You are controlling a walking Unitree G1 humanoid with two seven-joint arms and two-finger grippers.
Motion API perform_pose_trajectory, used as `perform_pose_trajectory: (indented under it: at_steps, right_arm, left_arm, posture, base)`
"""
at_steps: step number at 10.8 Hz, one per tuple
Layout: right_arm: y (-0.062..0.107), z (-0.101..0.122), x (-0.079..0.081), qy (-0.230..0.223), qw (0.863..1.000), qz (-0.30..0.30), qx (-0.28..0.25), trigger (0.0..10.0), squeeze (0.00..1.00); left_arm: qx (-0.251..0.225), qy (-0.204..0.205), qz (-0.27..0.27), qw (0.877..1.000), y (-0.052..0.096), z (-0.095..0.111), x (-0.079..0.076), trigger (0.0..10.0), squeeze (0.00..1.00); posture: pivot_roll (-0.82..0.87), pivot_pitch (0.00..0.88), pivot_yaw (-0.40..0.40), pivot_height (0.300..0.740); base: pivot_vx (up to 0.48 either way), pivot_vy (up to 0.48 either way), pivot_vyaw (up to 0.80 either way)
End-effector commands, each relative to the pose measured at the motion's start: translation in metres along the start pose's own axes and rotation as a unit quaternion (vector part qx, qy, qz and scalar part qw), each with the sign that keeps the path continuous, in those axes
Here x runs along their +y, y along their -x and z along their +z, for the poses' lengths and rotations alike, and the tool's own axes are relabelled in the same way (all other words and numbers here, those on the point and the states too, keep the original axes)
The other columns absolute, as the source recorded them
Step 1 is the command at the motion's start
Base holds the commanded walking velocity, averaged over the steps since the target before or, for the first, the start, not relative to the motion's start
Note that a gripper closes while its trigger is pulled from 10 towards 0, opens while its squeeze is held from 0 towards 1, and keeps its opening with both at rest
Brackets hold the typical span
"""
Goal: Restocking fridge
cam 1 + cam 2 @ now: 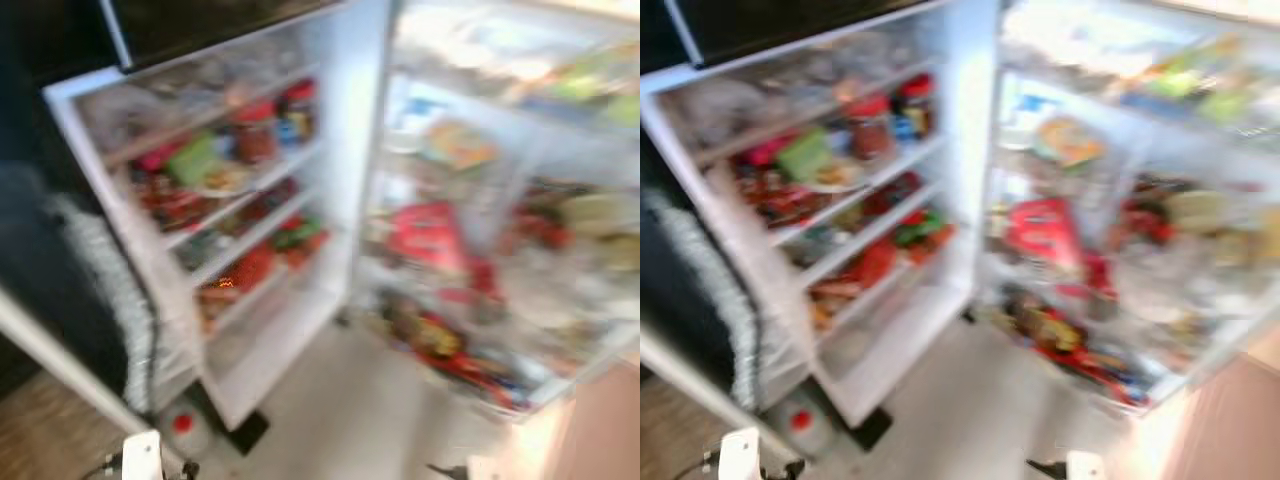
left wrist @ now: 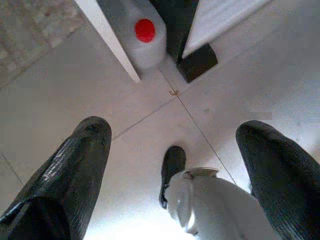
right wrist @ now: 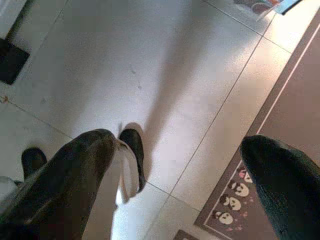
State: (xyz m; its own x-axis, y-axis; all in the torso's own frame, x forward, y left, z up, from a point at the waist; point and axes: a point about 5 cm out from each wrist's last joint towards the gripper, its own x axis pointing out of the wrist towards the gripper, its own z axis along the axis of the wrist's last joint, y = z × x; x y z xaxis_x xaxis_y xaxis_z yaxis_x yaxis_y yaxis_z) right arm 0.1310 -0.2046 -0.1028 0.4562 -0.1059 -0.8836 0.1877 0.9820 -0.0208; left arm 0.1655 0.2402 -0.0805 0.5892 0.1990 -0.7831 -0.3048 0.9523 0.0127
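Observation:
The fridge stands open before me, and both eye views are blurred. Its door (image 1: 250, 200) swings out to the right, the inner shelves on the left holding red-lidded jars, green packets and bottles. The door racks on the right are crowded with red packets and other food. My left gripper (image 2: 175, 135) hangs low over the tiled floor, open, with nothing between its fingers. My right gripper (image 3: 180, 142) also hangs open and empty above the floor.
A clear plastic jug with a red cap (image 2: 145, 35) stands on the floor by the foot of the fridge, beside a black block (image 2: 197, 62). A brown mat with a panda pattern (image 3: 280, 150) lies to my right. Pale floor tiles (image 1: 360, 420) stretch towards the fridge.

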Motion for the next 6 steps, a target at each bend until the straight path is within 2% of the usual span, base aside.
perform_pose_trajectory:
  at_steps: [1,2,3,4,5,6]
  right_arm:
    - [0.0,0.004,-0.002,-0.024,0.999,-0.019,-0.014,10.0,0.0]
    - [0.0,0.004,-0.006,-0.031,0.998,-0.051,-0.021,10.0,0.0]
    - [0.001,0.004,-0.009,-0.058,0.995,-0.077,-0.031,10.0,0.0]
    - [0.002,0.035,-0.03,-0.072,0.986,-0.126,-0.087,10.0,0.0]
    - [0.006,0.082,-0.05,-0.089,0.97,-0.171,-0.15,10.0,0.0]
    - [0.009,0.091,-0.058,-0.09,0.963,-0.193,-0.167,10.0,0.0]
  left_arm:
    - [0.012,-0.007,0.005,1.0,0.001,-0.005,0.004,10.0,0.0]
    - [0.012,-0.007,0.005,1.0,0.001,-0.006,0.004,10.0,0.0]
    - [0.012,-0.008,0.006,1.0,0.001,-0.006,0.004,10.0,0.0]
    - [0.013,-0.011,0.007,1.0,0.001,-0.006,0.004,10.0,0.0]
    - [0.014,-0.012,0.009,1.0,0.002,-0.007,0.004,10.0,0.0]
    - [0.015,-0.012,0.011,1.0,0.002,-0.007,0.004,10.0,0.0]
  posture:
    - [-0.08,0.0,0.024,0.74]
    - [-0.08,0.0,0.027,0.74]
    - [-0.09,0.0,0.031,0.74]
    - [-0.11,0.0,0.036,0.74]
    - [-0.12,0.0,0.041,0.74]
    - [-0.13,0.0,0.046,0.74]
  base:
    - [0.0,0.0,0.0]
    - [0.0,0.0,0.0]
    - [0.0,0.0,0.0]
    - [0.0,0.0,0.0]
    - [0.0,0.0,0.0]
    - [0.0,0.0,0.0]
